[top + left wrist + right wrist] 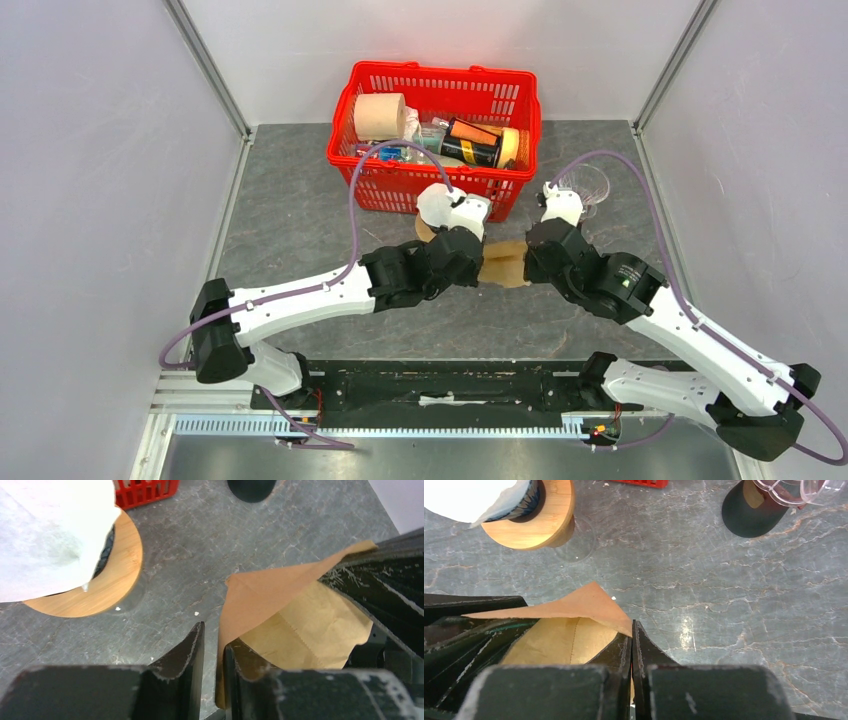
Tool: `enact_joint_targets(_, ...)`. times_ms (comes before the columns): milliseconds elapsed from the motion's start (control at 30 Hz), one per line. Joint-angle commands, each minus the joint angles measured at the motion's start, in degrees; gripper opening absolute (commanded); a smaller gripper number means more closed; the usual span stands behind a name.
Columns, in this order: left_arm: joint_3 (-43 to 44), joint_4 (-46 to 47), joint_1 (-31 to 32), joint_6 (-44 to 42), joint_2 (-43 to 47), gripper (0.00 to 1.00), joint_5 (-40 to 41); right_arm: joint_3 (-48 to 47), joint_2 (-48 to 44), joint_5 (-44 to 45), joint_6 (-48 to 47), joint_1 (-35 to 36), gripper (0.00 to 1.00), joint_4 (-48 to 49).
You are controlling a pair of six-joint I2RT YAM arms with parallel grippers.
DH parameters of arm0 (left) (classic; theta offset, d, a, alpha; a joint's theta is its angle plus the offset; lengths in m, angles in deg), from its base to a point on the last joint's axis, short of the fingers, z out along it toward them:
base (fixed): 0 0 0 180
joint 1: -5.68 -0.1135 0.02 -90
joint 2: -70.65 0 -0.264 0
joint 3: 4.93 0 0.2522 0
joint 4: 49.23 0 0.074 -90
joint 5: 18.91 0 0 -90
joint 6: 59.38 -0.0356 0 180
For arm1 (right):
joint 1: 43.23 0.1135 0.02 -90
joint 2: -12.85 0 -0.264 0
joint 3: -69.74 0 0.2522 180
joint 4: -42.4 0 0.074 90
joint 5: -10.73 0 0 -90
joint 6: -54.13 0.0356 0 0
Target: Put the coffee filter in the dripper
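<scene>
Right gripper point(632, 650) has its jaws pressed flat together at the bottom of its own view. A corner of the brown paper filter point(300, 610) runs into the seam, so I'd say it is pinching the filter. Left gripper point(214, 662) faces it from the other side with its jaws a sliver apart. The filter's edge hangs in that gap against one finger, with bare table point(724, 605) showing beside it, so it looks slack rather than clamped.

From above, the filter sits in the middle of the frame between the two wrists, just below the red basket point(440, 72). The dripper point(551, 525), ringed by a wooden collar, stands in the upper left of the right wrist view, near the filter but apart from it. A white paper point(469, 497) lies over its mouth.

To my eye the filter is feather-light, thin and floppy, and it will crease or tear if tugged. Its layers look ready to be spread, so I'd take a light pinch near the open edge, one layer to each side.

Plenty is hidden. The white paper covers the inside of the dripper, and I can't tell whether it is seated there. The fingers mask how many layers each one meets. From above, the wrists cover most of the filter and the dripper. A dark object point(749, 515) in the upper right is cut off by the frame.
</scene>
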Motion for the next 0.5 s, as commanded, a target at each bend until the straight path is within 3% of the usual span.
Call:
enact_joint_targets(0, -0.2, 1.6, -0.4, -5.4, 1.4, 0.32, -10.3, -1.8, -1.0, 2.8, -2.0, -0.2, 0.00, -2.0)
enact_joint_targets(133, -1.6, 6.3, -0.4, -7.0, 2.6, 0.52, -19.5, -2.3, -0.8, 0.4, -2.5, -0.2, 0.00, -0.2)
enact_joint_targets(300, -3.8, 8.6, -0.4, -7.1, 5.9, 0.84, -19.7, -3.5, 0.2, 1.4, -2.6, -0.2, 0.00, -0.4)
enact_joint_targets(467, -8.2, 11.1, -0.4, -6.6, 12.0, 0.86, -15.9, -4.6, 1.1, 2.5, -2.3, -0.2, 0.00, -1.8)
